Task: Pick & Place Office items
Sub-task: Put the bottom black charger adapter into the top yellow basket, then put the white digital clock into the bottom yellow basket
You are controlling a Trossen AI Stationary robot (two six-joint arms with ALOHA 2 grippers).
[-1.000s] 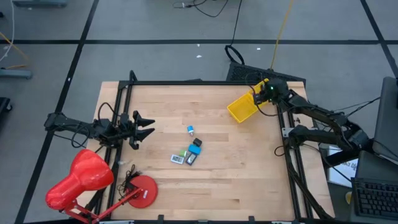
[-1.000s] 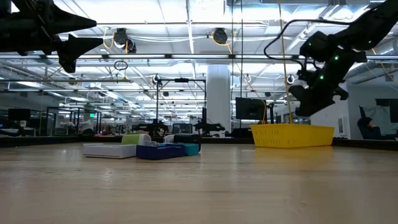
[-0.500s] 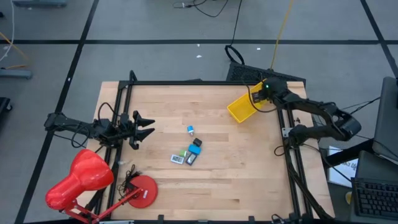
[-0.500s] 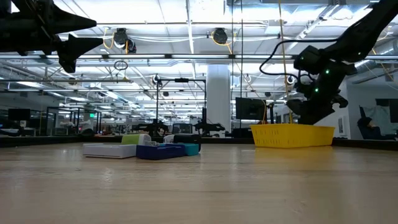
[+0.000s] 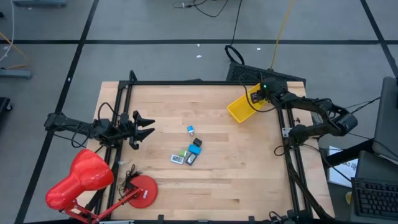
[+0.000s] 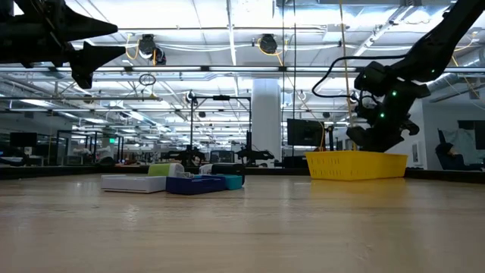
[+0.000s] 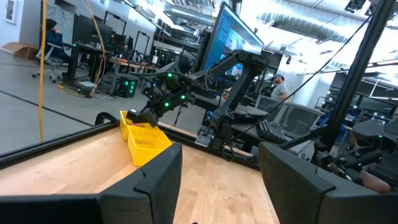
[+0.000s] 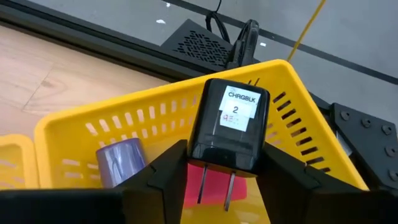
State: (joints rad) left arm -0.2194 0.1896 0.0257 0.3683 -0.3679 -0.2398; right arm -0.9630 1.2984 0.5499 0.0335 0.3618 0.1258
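My right gripper (image 5: pixel 254 99) hangs over the yellow tray (image 5: pixel 241 109) at the table's far right and is shut on a black charger (image 8: pixel 229 127) with a white label. In the tray lie a pale purple cylinder (image 8: pixel 120 163) and a red piece (image 8: pixel 212 186). Several small office items (image 5: pixel 189 149), blue, teal, black and white, lie flat on the table's middle; they also show in the low view (image 6: pixel 186 183). My left gripper (image 5: pixel 149 127) is open and empty, held in the air at the table's left edge. My right gripper pinches the charger's two opposite sides (image 8: pixel 198 148) between its two fingers (image 8: pixel 163 175), near the end with the metal prongs. The fingers come from above, slanting down into the tray. The charger is lifted clear above the tray's inside, its labelled face toward the wrist camera.
A big red desk lamp (image 5: pixel 81 180) stands at the table's near left corner. A black frame rail (image 5: pixel 186 83) runs along the table's far edge and down both sides. Bare wood lies between the items and the tray.
My right gripper has gone down and a little toward the table's left, from above the tray's far right corner to just over the tray, keeping hold of the charger. The tray and the items on the table have stayed where they were.
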